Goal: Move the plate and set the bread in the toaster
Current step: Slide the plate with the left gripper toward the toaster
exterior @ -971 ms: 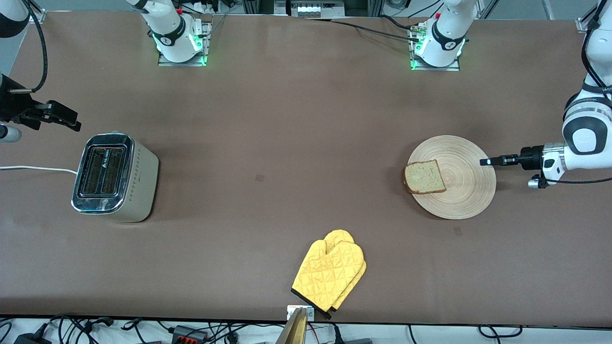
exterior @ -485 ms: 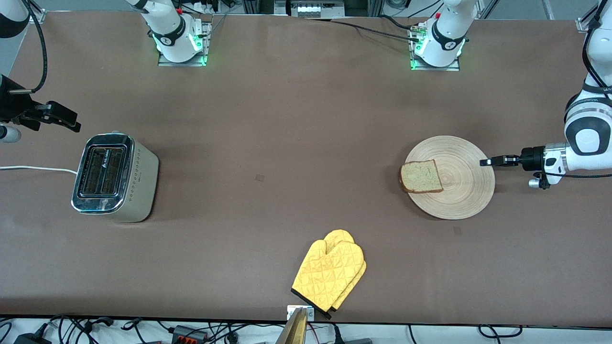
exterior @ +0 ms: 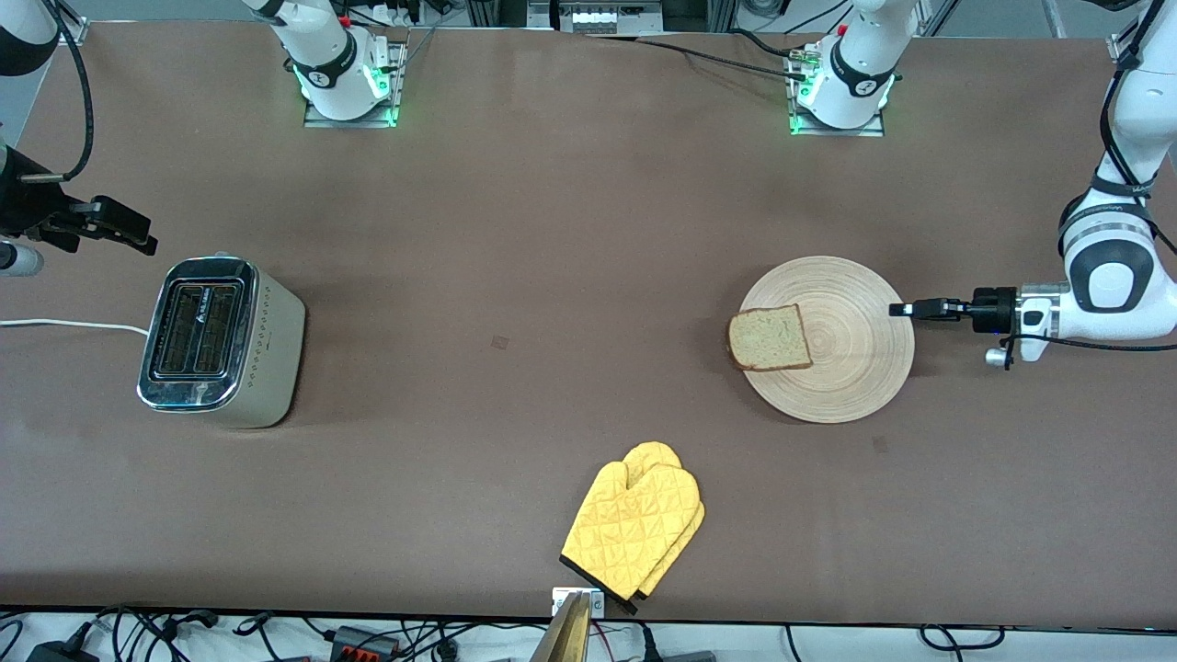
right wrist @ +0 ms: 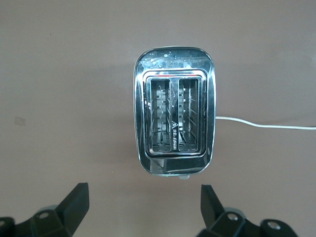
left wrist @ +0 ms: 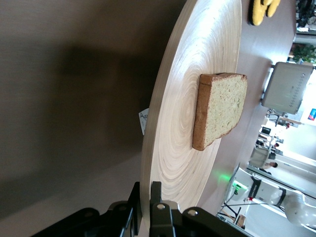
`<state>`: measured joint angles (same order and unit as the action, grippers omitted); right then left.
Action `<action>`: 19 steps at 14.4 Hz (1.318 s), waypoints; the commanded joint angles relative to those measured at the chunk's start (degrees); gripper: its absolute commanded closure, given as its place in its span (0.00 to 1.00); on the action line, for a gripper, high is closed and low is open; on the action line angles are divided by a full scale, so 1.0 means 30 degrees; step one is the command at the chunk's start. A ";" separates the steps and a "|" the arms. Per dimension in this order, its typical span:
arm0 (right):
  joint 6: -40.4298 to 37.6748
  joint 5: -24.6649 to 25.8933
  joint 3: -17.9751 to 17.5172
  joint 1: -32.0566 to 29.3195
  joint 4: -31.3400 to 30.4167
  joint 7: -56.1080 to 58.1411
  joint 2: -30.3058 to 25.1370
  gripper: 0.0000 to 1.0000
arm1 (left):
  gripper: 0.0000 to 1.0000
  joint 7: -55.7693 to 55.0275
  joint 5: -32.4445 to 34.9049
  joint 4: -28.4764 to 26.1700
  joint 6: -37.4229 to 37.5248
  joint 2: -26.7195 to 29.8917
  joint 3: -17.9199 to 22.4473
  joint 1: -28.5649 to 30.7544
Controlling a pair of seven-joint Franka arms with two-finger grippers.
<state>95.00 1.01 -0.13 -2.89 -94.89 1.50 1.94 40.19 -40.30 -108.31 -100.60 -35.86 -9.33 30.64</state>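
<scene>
The round light-wood plate [exterior: 828, 339] is held up off the table toward the left arm's end, with the bread slice [exterior: 770, 338] on the part of it toward the toaster. My left gripper [exterior: 899, 310] is shut on the plate's rim [left wrist: 148, 168]; the bread [left wrist: 219, 109] shows lying flat on the plate. The cream toaster [exterior: 221, 340] with its chrome top stands toward the right arm's end, both slots empty [right wrist: 174, 122]. My right gripper [exterior: 129, 230] is open and empty, up in the air beside the toaster.
A yellow oven mitt [exterior: 634, 526] lies near the table's front edge, nearer to the camera than the plate. The toaster's white cord [exterior: 64, 324] runs off toward the right arm's end of the table.
My left gripper has carried the plate with the bread on it toward the toaster's end of the table. The right arm has barely moved.
</scene>
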 commanded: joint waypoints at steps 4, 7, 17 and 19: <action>0.0385 -0.0015 -0.0161 0.0085 -0.0217 0.0029 -0.0033 0.00 | 0.99 0.0637 -0.2208 0.0450 0.1250 -0.0645 -0.1924 -0.0280; 0.0473 -0.0132 -0.0250 0.0114 -0.0246 0.0000 -0.0032 0.00 | 0.99 0.0461 -0.3991 0.0450 0.1190 -0.0675 -0.1988 -0.1889; 0.0357 -0.0103 -0.0221 0.0115 -0.0276 0.0204 -0.0120 0.00 | 0.99 0.0052 -0.7479 0.0479 -0.2906 -0.0616 -0.2047 -0.8185; 0.0327 -0.0103 -0.0250 0.0115 -0.0246 0.0234 -0.0120 0.00 | 0.99 -0.0095 -0.8854 0.0479 -0.3642 -0.0616 -0.2047 -0.9154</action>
<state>95.77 1.01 -0.73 -2.54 -95.56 1.50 1.94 40.06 -62.84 -107.99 -111.03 -37.50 -15.40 5.49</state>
